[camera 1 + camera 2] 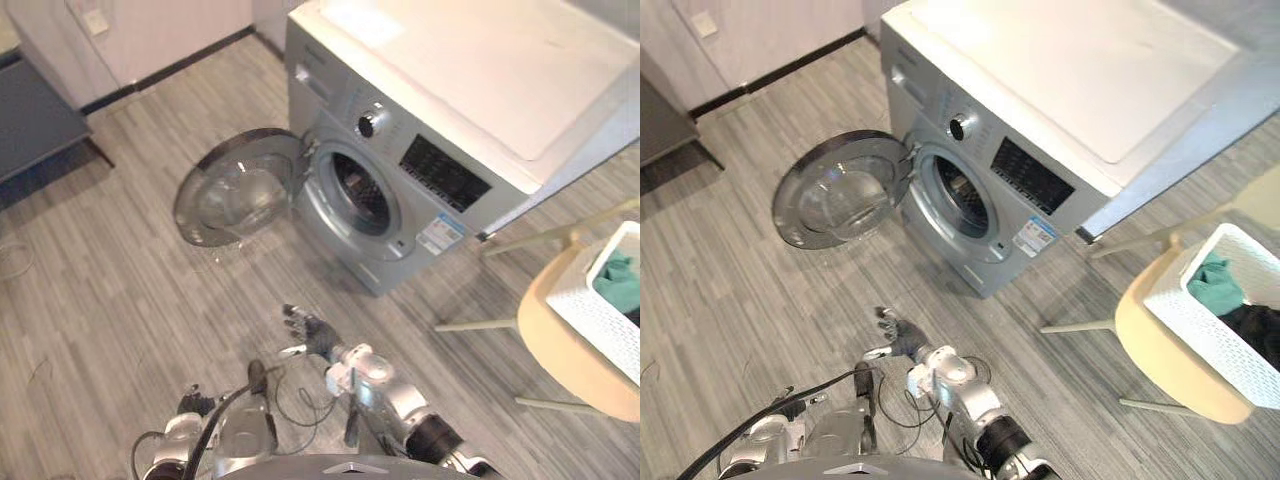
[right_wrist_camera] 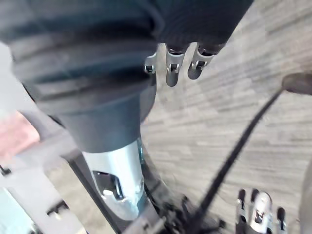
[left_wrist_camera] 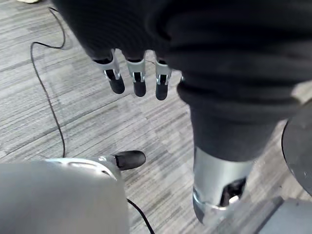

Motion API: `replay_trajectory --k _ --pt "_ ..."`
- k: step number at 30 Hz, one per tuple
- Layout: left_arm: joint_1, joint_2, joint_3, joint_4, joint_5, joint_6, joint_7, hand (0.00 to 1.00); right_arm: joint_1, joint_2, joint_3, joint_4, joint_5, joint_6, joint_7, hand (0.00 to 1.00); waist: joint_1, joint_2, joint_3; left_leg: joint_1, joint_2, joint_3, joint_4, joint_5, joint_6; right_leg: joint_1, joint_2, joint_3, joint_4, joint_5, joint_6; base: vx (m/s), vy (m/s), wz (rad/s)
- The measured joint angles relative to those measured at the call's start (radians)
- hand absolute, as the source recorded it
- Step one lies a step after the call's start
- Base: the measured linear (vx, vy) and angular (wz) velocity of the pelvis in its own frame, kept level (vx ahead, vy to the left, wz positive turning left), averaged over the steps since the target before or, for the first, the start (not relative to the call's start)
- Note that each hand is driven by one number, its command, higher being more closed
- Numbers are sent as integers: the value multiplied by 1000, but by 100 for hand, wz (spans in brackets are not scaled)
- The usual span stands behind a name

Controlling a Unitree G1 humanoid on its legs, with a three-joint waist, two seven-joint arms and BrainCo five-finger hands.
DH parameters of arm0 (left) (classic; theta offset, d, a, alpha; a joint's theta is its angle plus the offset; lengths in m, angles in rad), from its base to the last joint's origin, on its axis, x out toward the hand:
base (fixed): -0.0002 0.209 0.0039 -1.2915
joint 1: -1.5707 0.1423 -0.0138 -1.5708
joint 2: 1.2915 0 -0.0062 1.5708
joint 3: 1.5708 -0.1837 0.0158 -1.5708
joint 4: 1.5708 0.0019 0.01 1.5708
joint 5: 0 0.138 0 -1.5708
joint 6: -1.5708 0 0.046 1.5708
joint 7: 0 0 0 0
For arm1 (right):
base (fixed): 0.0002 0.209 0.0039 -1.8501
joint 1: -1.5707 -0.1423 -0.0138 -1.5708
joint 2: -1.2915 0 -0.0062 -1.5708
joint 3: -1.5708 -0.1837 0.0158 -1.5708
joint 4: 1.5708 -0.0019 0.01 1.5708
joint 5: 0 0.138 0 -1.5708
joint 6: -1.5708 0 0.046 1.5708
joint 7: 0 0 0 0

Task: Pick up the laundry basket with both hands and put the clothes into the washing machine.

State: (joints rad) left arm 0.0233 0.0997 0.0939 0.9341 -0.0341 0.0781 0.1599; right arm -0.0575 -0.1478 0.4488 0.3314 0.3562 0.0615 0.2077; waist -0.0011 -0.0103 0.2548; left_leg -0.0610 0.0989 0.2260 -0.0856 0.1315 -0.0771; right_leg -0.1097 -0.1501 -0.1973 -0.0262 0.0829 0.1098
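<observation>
Nearest, at the bottom middle of the left eye view, the right hand [image 1: 308,333] hangs over the grey plank floor [image 1: 100,300] with its fingers spread and relaxed; it holds nothing and touches nothing. The left hand [image 3: 138,78] is lower, toward the bottom left. In its wrist view its fingers are straight and its thumb [image 3: 127,159] stands apart from them, with nothing between them and only floor beyond.

At the right edge, well apart from both hands, the white laundry basket [image 1: 1205,325] sits on a round beige surface [image 1: 1160,355] with pale legs. It holds a teal garment [image 1: 1214,283] and a dark garment [image 1: 1260,330].

Further up, in the middle of the frame, is the silver front-loading washing machine [image 1: 330,100] with a white top. Its round door [image 1: 235,190] is swung open to the left, and the drum opening [image 1: 358,190] is clear of obstruction. Above the opening are a knob [image 1: 370,123] and a dark control panel [image 1: 445,172]. A label [image 1: 440,235] sits at the lower right of the front, its print too small to read.

A dark piece of furniture [image 1: 30,120] stands at the upper left, with a wall socket [image 1: 95,20] above it.
</observation>
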Motion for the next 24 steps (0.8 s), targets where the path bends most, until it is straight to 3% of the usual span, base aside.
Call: replay_trajectory --k 6,12,19,24 --pt "-44 -18 -22 -8 18 1 -1 0 193 -45 -240 7 -11 -14 -45 0 -34 -17 -39 15 16 49 0 -7 -1 -8 21 53 -13 0 0 5 -8 -21" --pt "-154 19 -3 -21 -19 4 13 0 280 -29 -370 97 -51 8 -84 0 -62 -30 -47 4 40 121 0 -15 -14 -66 51 118 -16 11 -10 32 -32 -41" --pt "-424 225 186 36 -212 1 84 0 342 -15 -421 66 -51 13 -86 0 -116 -73 -34 -52 77 224 0 -10 -42 -179 96 215 -49 77 -32 58 -49 -51" --pt "-609 339 218 69 -331 -1 120 0 358 -6 -420 23 -46 12 -87 0 -144 -110 -17 -80 96 244 1 -5 -49 -219 119 228 -54 103 -39 42 -18 -19"
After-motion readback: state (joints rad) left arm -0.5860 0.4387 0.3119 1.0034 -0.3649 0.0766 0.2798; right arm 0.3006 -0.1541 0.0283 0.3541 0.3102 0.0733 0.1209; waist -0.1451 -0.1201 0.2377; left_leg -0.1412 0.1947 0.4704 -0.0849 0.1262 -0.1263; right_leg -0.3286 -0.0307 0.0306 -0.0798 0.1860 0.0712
